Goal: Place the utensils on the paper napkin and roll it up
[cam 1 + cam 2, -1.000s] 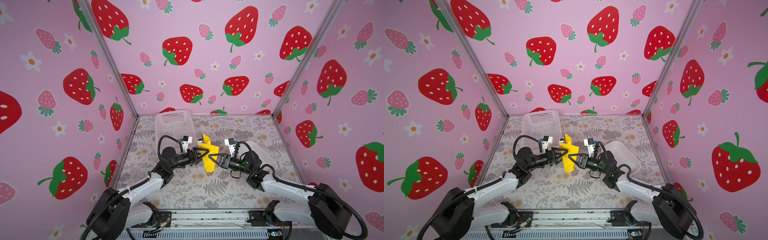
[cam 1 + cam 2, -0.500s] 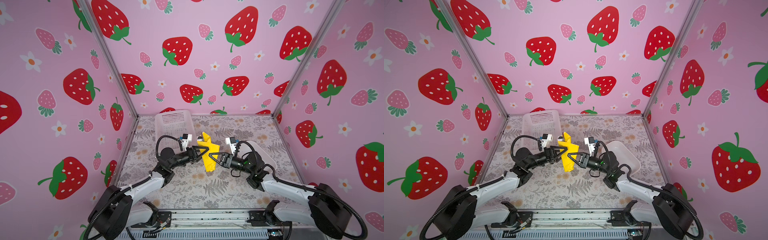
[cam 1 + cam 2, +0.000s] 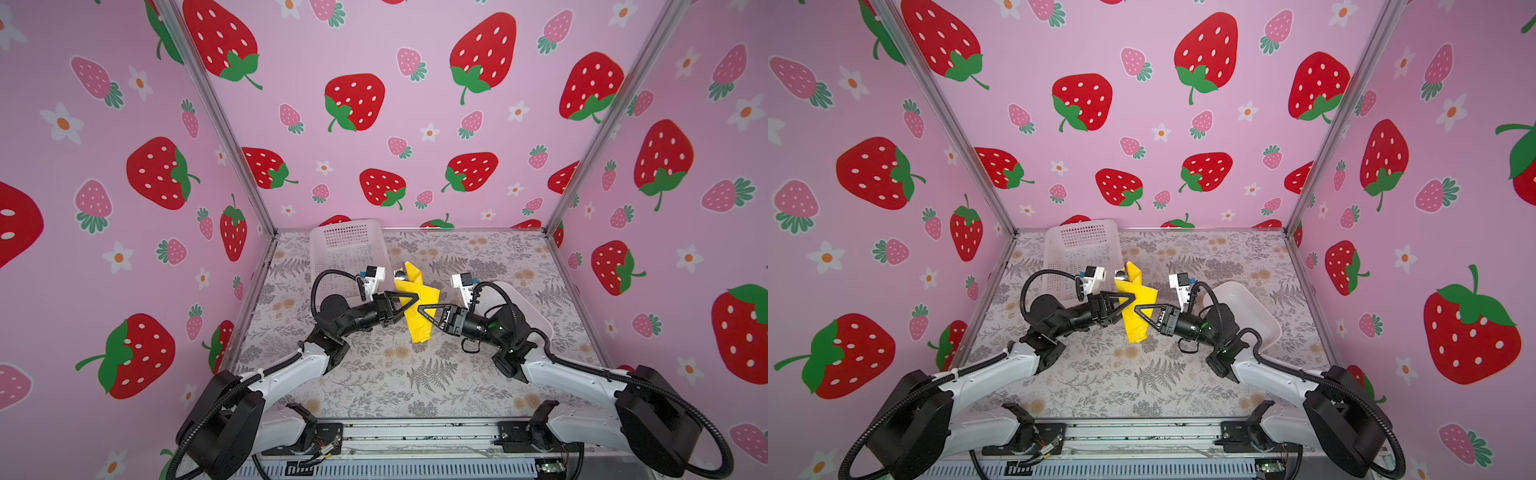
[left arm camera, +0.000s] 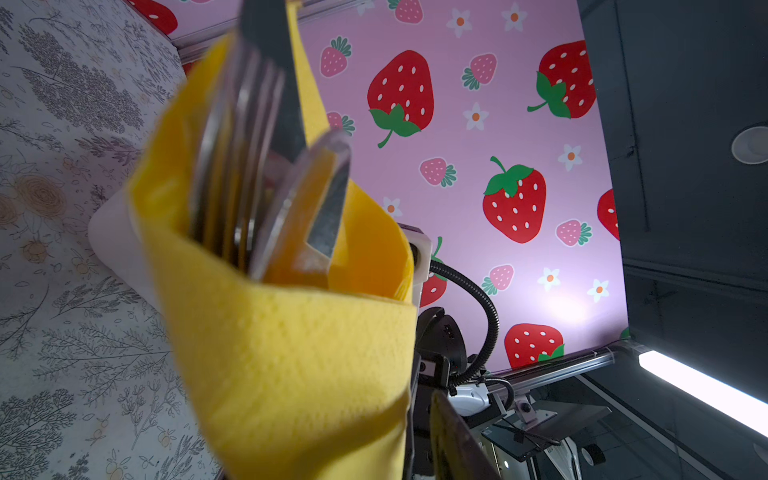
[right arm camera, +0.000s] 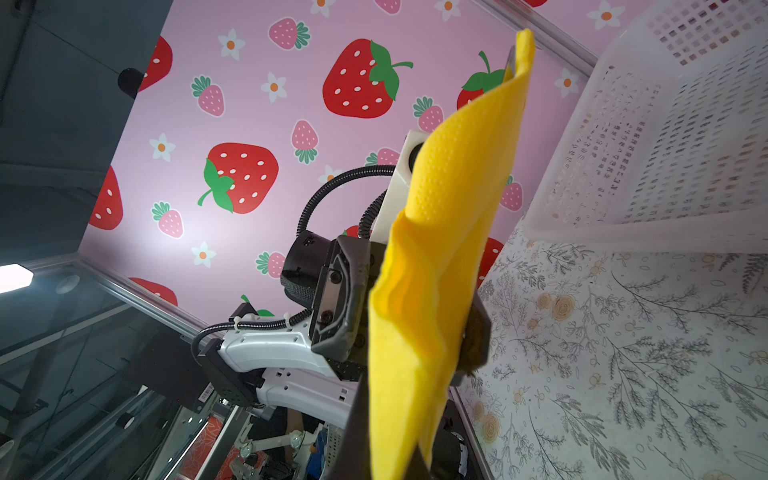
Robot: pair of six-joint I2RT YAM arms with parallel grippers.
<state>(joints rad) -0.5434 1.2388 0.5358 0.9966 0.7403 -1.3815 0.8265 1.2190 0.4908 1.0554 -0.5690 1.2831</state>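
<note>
The paper napkin [image 3: 420, 320] is wrapped around the utensils [image 4: 253, 166] like a cone. It is held up over the bench [image 3: 415, 374], between the two arms. The right pincer [image 3: 421, 308] is pinched tight on the napkin. The left pincer [image 3: 414, 298] has a finger on each side of the roll, but I cannot tell if it squeezes. A white basket [image 3: 345, 249] sits behind. A white tray [image 3: 528, 316] is by the right arm.
</note>
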